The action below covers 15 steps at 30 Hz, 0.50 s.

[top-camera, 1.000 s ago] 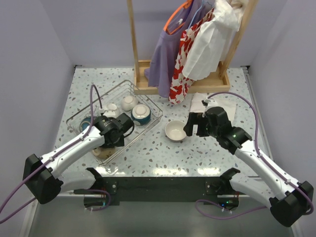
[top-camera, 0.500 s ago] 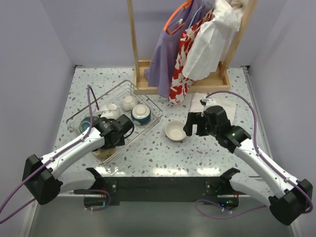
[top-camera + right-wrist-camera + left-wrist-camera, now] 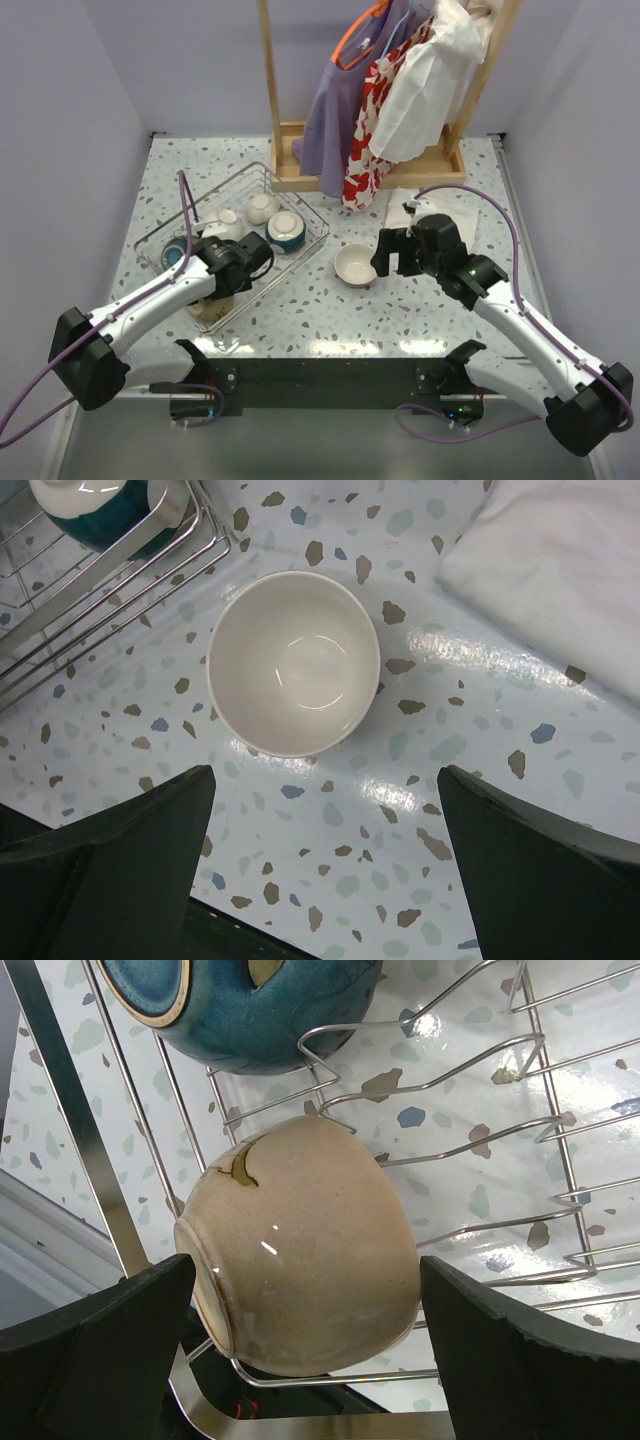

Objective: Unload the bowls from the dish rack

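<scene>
I am hovering the left gripper (image 3: 300, 1360), jaws spread wide and gripping nothing, around the beige glazed ceramic bowl (image 3: 310, 1280). That bowl is lying on its side at the near end of the silver wire dish rack (image 3: 480, 1140), just beside a dark blue patterned bowl (image 3: 240, 1010). The right gripper (image 3: 320, 880), equally wide and empty, is hanging above a plain white round bowl (image 3: 293, 663) sitting upright on the speckled table (image 3: 400, 810), just outside the rack.
</scene>
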Each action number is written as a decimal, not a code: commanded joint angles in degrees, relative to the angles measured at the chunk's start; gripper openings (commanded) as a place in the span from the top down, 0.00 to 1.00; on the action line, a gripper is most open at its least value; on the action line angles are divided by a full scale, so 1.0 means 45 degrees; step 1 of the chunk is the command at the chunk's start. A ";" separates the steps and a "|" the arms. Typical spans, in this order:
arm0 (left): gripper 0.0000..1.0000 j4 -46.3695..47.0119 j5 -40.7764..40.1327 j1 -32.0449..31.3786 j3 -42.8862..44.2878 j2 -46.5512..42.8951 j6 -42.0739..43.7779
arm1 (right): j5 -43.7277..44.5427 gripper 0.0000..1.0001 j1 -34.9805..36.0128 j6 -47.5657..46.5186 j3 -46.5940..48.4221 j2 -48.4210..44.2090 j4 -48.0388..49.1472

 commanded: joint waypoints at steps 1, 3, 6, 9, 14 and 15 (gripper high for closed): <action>0.00 0.0118 -0.0411 0.0077 -0.0199 0.0127 -0.0537 | -0.0151 0.02 0.0001 -0.0313 0.0428 0.0056 0.0289; 0.00 0.0040 -0.0235 0.0077 -0.0257 0.0088 -0.0576 | -0.0171 0.02 0.0001 -0.0351 0.0408 0.0095 0.0367; 0.01 -0.0097 -0.0079 0.0077 -0.0180 0.0069 -0.0576 | -0.0229 0.02 0.0001 -0.0371 0.0389 0.0173 0.0484; 0.06 -0.0272 0.0038 0.0057 0.0093 0.0049 -0.0537 | -0.0308 0.02 0.0001 -0.0371 0.0408 0.0213 0.0543; 0.29 -0.0625 0.0039 0.0057 0.0387 -0.0145 -0.0479 | -0.0288 0.02 0.0001 -0.0352 0.0467 0.0173 0.0563; 0.36 -0.0625 0.0136 0.0057 0.0445 -0.0301 -0.0459 | -0.0269 0.02 0.0020 -0.0352 0.0486 0.0154 0.0544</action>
